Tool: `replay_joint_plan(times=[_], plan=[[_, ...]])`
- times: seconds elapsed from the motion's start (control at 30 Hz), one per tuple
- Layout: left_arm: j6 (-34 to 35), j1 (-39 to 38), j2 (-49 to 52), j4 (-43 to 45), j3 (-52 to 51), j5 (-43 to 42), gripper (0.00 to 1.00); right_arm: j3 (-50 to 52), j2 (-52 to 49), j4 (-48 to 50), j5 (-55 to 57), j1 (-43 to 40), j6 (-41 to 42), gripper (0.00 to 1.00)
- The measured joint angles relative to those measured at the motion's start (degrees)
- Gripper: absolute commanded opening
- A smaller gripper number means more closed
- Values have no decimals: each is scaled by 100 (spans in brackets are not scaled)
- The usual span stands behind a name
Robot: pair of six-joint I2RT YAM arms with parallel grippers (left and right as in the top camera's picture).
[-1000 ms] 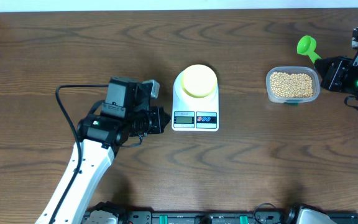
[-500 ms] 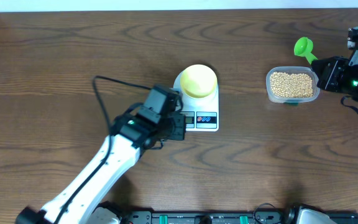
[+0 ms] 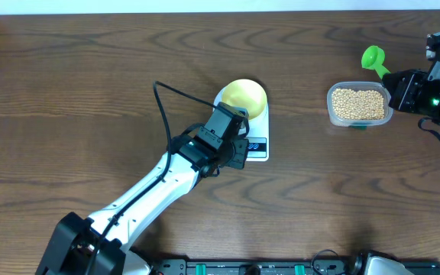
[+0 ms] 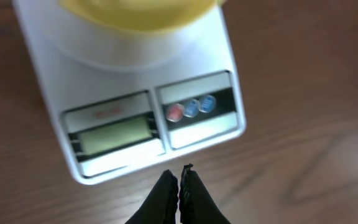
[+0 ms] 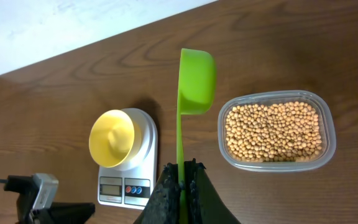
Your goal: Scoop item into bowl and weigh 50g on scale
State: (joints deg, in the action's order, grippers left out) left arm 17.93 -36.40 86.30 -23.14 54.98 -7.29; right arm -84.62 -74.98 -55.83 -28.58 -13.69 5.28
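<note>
While the empty bowl (image 5: 112, 138) sits on the scale (image 4: 135, 74), the left gripper (image 4: 180, 174) hangs closed, holding nothing, at its front edge. The right gripper (image 5: 182, 171) clamps the handle of the green scoop (image 5: 196, 78).

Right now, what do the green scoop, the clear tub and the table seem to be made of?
Bright green long-handled scoop: probably moulded plastic, one even colour, soft sheen. Clear rounded-rectangular tub: thin transparent plastic; tan beans show through. Brown table: wood or wood-look laminate, matte, grain lines visible.
</note>
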Motion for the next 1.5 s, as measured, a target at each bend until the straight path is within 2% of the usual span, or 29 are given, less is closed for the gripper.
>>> replay_joint_plan(times=[0.2,0.6,0.73,0.93,1.07,1.17,1.27,1.5], plan=[[-28,-7,24,90,0,428,7,0,0,2,7,0,0,1],[-280,-330,-59,374,0,579,7,0,0,-11,109,0,0,1],[-297,-330,-542,264,-2,597,7,0,0,-103,210,0,0,1],[-295,-330,-1622,-518,-7,599,7,0,0,-138,269,0,0,1],[-219,-330,-1884,-658,-299,601,7,0,0,-120,278,0,0,1],[-111,-330,-1945,-216,-791,597,7,0,0,-107,289,0,0,1],[-76,-330,-1934,623,-1209,599,7,0,0,-90,291,0,0,1],[-57,-330,-1523,1867,-1346,601,7,0,0,-76,291,0,0,1]])
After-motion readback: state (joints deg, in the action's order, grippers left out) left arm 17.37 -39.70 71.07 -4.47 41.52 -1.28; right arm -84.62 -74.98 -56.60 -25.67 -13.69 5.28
